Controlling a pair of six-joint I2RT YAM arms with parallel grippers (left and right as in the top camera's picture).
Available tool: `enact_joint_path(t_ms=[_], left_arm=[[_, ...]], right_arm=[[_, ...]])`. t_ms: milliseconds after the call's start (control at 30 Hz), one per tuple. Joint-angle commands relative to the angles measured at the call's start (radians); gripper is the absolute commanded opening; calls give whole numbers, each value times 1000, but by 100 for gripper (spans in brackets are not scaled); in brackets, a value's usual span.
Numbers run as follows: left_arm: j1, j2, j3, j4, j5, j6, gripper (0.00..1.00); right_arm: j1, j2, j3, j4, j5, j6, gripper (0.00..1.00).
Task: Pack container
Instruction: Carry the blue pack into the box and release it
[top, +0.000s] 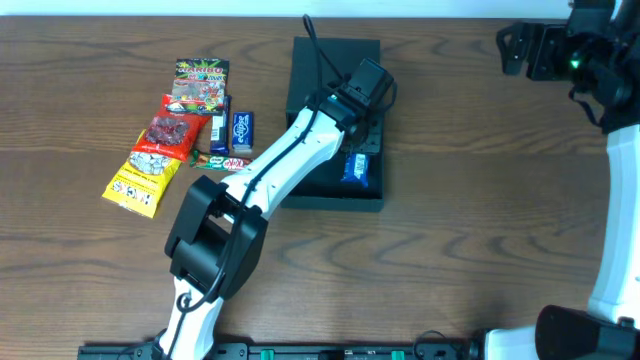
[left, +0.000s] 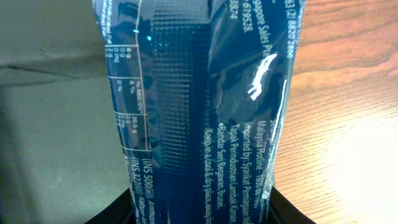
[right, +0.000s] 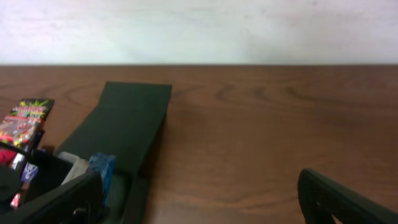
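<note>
Left wrist view: left gripper (left: 199, 213) fingers clenched on a blue snack packet (left: 199, 93), over the open dark container (top: 336, 58) at mid-table; right gripper (right: 199, 202) spread wide, empty, well apart from it

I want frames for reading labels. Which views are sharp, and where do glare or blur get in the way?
Overhead: evenly lit and sharp, snack packets clear though small. Left wrist: the blue packet fills the frame, print sharp, one white glare streak; the table beside it is washed out. Right wrist: soft throughout, the box and the right gripper blurred.
</note>
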Motion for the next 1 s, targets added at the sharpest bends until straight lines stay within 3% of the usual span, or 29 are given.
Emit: enact_joint_path(t_ms=[0, 567, 667, 833, 967], left_arm=[[-10, 14, 29, -23, 25, -53, 23], [-35, 39, 28, -43, 51, -73, 31], [-37, 43, 28, -32, 56, -73, 40], [-37, 45, 28, -30, 75, -72, 71], [-35, 45, 29, -31, 75, -72, 74]], right_arm=[[-9, -1, 5, -10, 1, -11, 99], [-9, -1, 5, -16, 1, -11, 99], [-9, -1, 5, -16, 1, -11, 99], [-9, -1, 5, -21, 1, -12, 99], [-9, -1, 5, -23, 1, -19, 99]])
